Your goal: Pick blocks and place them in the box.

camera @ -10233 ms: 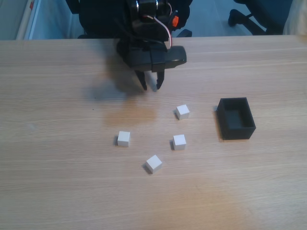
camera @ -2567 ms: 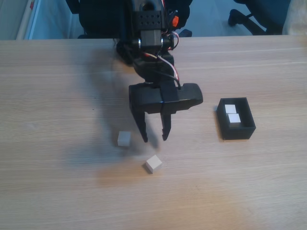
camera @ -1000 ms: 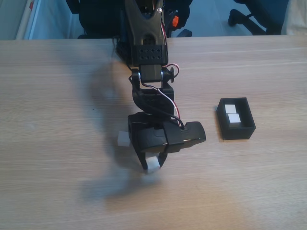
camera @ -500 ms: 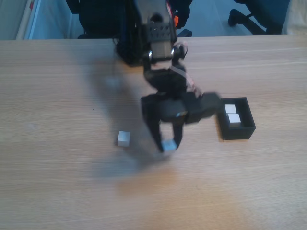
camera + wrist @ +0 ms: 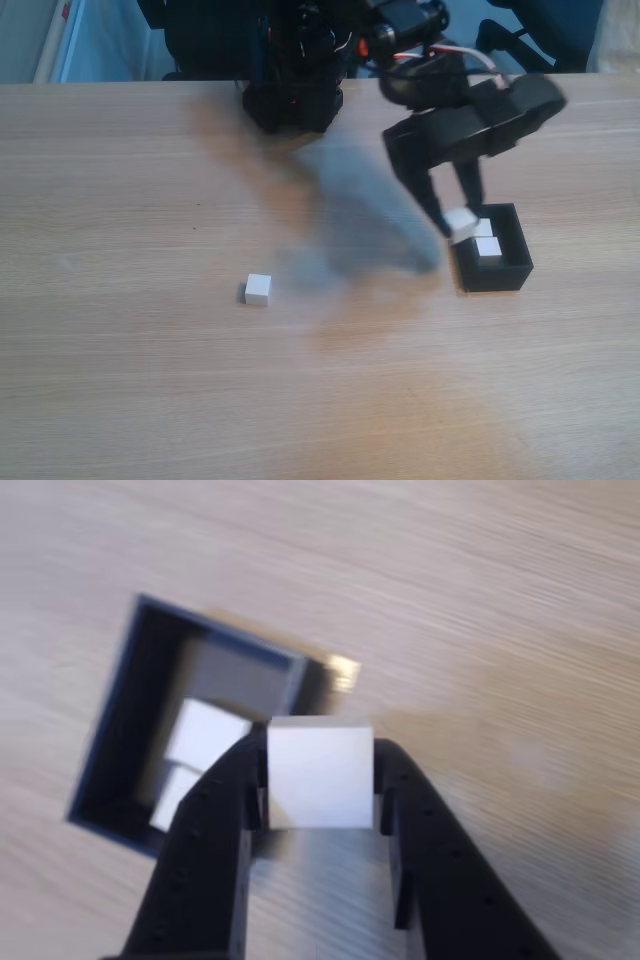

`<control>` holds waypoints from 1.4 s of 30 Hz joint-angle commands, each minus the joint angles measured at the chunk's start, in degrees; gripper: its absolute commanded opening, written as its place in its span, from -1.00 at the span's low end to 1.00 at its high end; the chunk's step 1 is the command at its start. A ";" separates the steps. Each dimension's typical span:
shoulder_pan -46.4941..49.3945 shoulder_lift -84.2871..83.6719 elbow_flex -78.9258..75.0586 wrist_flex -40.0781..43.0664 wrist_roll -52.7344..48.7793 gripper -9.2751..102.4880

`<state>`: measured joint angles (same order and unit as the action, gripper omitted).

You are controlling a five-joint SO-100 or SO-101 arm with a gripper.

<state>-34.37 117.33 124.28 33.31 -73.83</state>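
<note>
Gripper (image 5: 318, 780) clamped on opposite flat faces of white block (image 5: 318, 775), likely light, rigid, smooth, poised at rim of black box (image 5: 513, 268) holding two blocks (image 5: 487, 247); last block (image 5: 258, 289) alone on table (image 5: 150, 380).

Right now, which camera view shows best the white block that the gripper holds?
The wrist view: the held block is large and sharp there, clamped between both black fingers, beside the black box. In the fixed view the same block is small and blurred, at the box's left edge.
</note>
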 commanded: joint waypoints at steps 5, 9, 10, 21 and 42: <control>-3.69 -8.79 -13.45 4.66 4.66 -0.83; -4.04 -13.27 -18.63 7.12 6.33 -0.80; -4.04 -14.06 -19.69 7.91 6.68 -0.77; -4.57 -18.46 -26.63 12.92 8.44 -0.51; 30.41 7.03 4.66 11.34 -9.14 -0.83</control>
<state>-8.26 121.11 127.53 47.99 -82.62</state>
